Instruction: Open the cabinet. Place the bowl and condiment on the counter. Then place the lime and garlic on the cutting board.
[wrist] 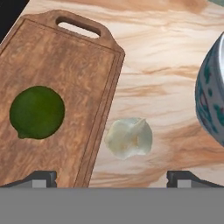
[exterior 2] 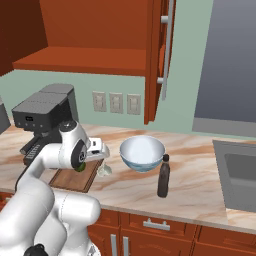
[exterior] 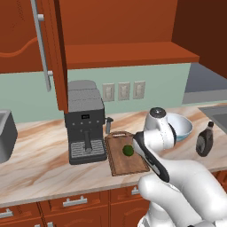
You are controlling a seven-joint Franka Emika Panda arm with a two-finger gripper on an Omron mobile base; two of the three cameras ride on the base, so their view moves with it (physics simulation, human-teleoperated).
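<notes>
Two dark fingertips (wrist: 43, 178) are seen spread wide at the bottom of the hand view, the gripper (wrist: 111, 179) pointed down with nothing held. At left the lime (wrist: 37, 112) lies on the cutting board (wrist: 65, 65); at centre the garlic (wrist: 129, 137) rests on the counter (wrist: 162, 65) just beside the board; at right the bowl (wrist: 212, 100) is cut off.

A kitchen: marble-veined bench (exterior: 40, 164), wooden cabinet (exterior: 111, 26) above, coffee machine (exterior: 84, 122), sink (exterior 2: 240, 175), wall sockets (exterior: 123, 91).
</notes>
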